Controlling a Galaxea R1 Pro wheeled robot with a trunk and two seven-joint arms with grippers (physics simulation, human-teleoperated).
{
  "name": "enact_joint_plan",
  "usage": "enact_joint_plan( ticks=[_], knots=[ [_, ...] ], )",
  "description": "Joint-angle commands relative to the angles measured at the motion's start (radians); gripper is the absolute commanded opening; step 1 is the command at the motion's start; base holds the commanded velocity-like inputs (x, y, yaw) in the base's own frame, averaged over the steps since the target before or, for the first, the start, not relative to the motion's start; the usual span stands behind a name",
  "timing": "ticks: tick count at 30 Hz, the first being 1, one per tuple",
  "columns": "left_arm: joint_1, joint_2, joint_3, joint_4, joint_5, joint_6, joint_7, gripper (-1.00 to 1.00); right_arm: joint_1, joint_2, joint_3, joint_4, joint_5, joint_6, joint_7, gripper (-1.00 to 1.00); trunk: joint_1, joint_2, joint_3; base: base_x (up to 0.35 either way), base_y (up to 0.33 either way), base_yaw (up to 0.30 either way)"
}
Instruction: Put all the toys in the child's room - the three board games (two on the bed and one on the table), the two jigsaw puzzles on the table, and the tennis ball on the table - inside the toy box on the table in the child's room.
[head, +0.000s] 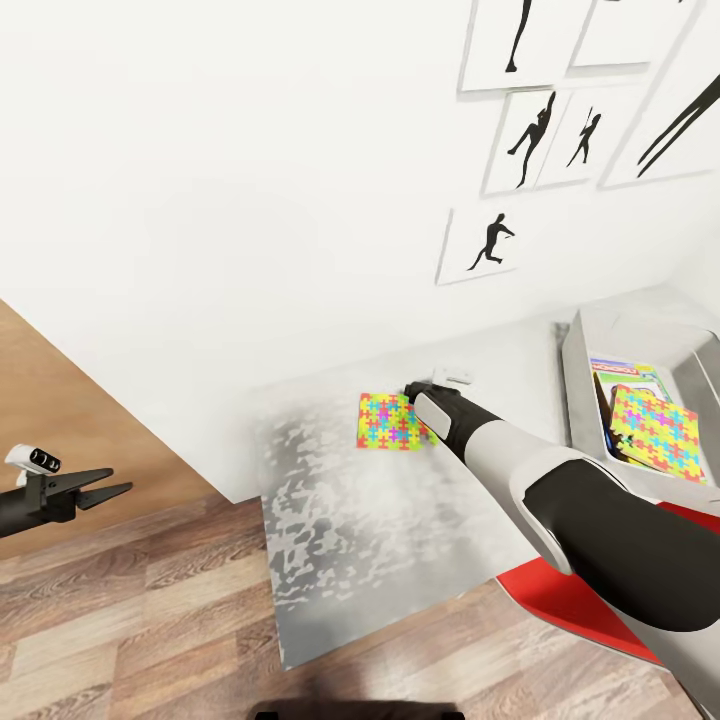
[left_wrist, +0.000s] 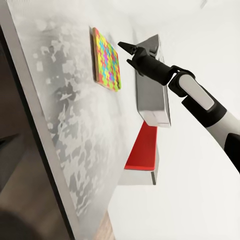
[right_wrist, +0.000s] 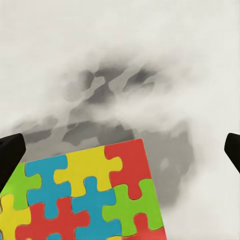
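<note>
One word can be read, "MONOPOLY" (red band, small and blurred), on the board game (head: 628, 376) inside the toy box (head: 585, 385).

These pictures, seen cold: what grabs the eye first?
A bright jigsaw puzzle lies flat on the pale table, with the right gripper open just above its edge. A second jigsaw puzzle already lies in the grey toy box at the right, under black athlete pictures.

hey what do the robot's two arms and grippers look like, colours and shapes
The right arm has smooth rounded shells, pale grey-white alternating with black sections, narrowing to a black wrist and black right gripper with pointed fingers. The left gripper is black too, with tapered pointed fingers and a small white block with dark dots on top.
</note>
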Motion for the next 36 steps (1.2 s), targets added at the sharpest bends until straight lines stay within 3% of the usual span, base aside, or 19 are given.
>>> enact_joint_plan(
  ticks=[1, 28, 36],
  knots=[
    [0.0, 0.001, -0.001, 0.0, 0.001, 0.011, -0.003, 1.0, -0.001, 0.0, 0.007, -0.001, -0.002, 0.008, -0.006, 1.0, 0.001, -0.002, -0.002, 0.0, 0.0, 0.0],
    [0.0, 0.001, -0.001, 0.0, 0.001, 0.011, -0.003, 1.0, -0.001, 0.0, 0.005, -0.001, -0.004, 0.012, -0.002, 1.0, 0.001, -0.002, -0.002, 0.0, 0.0, 0.0],
    [0.0, 0.001, -0.002, 0.0, 0.001, 0.011, -0.003, 1.0, -0.001, 0.0, 0.004, -0.001, -0.004, 0.01, 0.031, 1.0, 0.001, -0.002, -0.002, -0.005, 0.0, 0.0]
  ],
)
